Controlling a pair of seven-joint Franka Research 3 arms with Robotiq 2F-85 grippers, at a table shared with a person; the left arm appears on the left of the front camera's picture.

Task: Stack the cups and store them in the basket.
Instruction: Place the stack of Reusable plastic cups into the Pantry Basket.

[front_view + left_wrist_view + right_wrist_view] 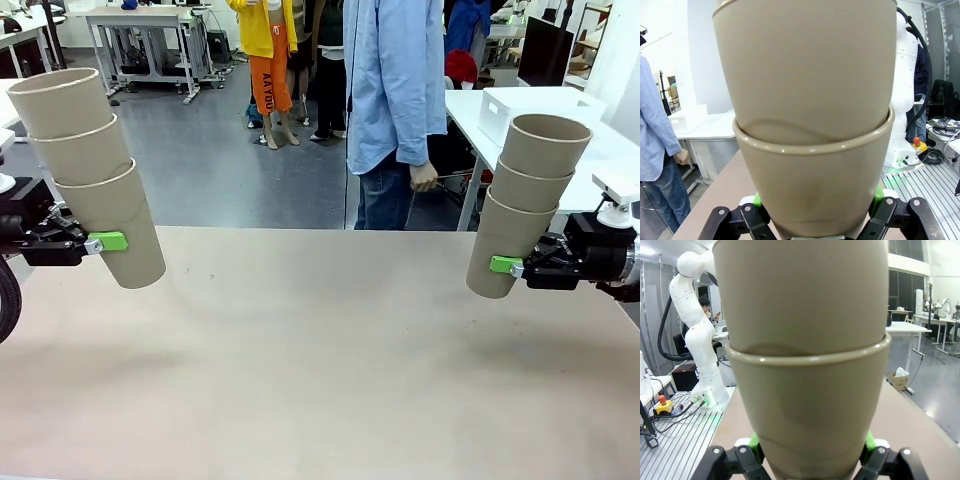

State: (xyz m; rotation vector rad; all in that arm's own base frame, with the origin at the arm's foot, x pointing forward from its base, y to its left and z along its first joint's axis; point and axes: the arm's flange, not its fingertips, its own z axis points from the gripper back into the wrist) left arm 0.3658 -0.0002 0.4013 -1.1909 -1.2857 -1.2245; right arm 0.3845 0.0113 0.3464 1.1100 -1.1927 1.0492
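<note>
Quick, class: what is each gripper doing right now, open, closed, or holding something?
Left gripper: closed on the left stack of three cups.
Right gripper: closed on the right stack of three cups.

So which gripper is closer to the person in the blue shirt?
Right. The right gripper is just to picture-right of the person; the left gripper is far off on the opposite side.

Left cup stack (90, 170) and right cup stack (525, 205) flank the table (320, 360)

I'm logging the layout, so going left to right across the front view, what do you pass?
left stack of cups → person in a light blue shirt → right stack of cups
</note>
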